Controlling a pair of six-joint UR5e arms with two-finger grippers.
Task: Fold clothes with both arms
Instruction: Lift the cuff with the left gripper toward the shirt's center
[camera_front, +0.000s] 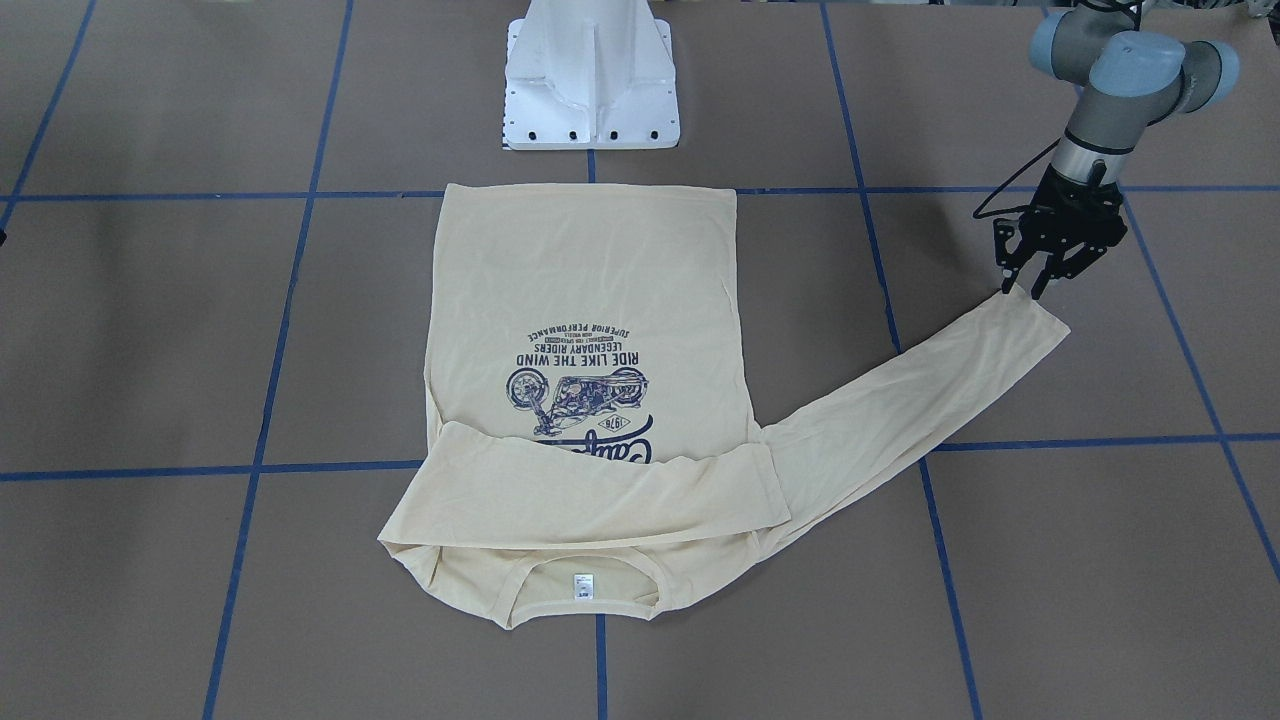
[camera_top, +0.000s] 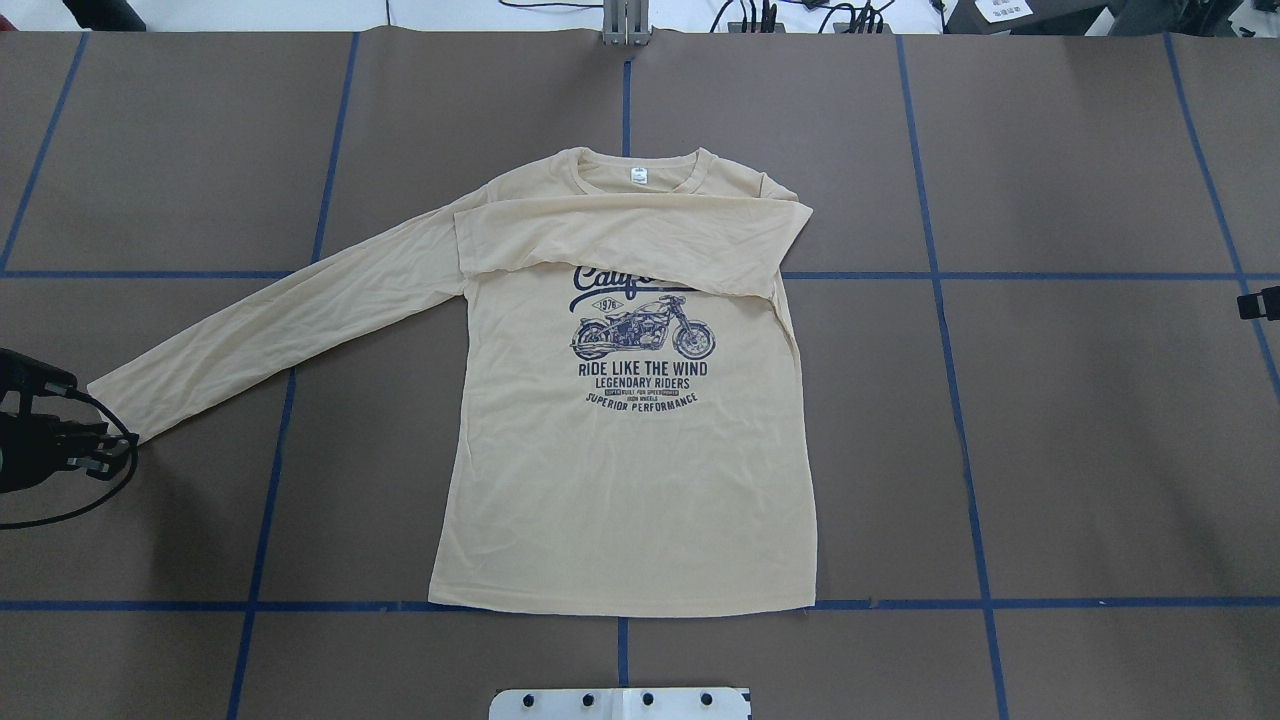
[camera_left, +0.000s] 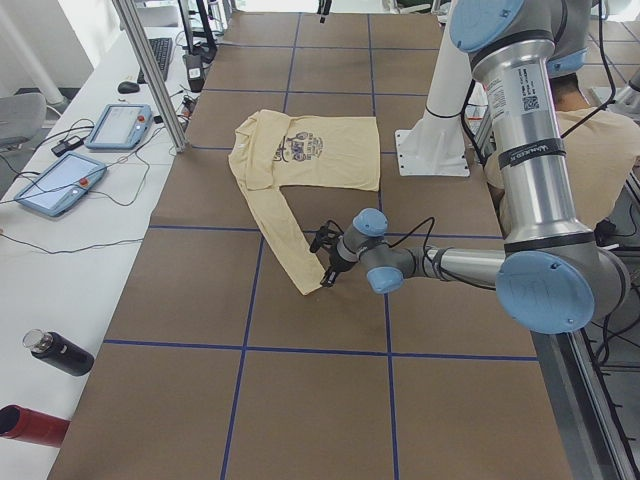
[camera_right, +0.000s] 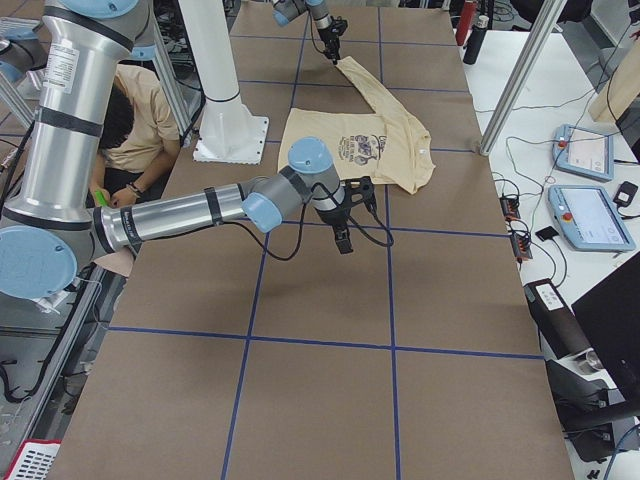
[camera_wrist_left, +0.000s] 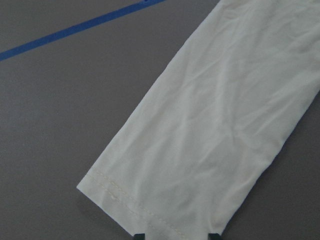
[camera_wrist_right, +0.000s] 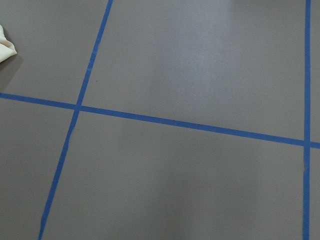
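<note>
Front view: T-shirt (camera_front: 590, 300) lies flat, print up, on the table (camera_front: 150, 330), one sleeve folded across the chest. Left gripper (camera_front: 1021, 293), jaws apart, sits at the other sleeve's cuff (camera_front: 1035, 318).
Left wrist view: cuff apparently unclamped.
Right side view: right gripper (camera_right: 343, 238) hangs over the table, well apart from the shirt; jaws wide open.

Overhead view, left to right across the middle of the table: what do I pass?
The left gripper → outstretched sleeve → shirt body with the motorcycle print → right gripper, just showing at the right edge.
</note>
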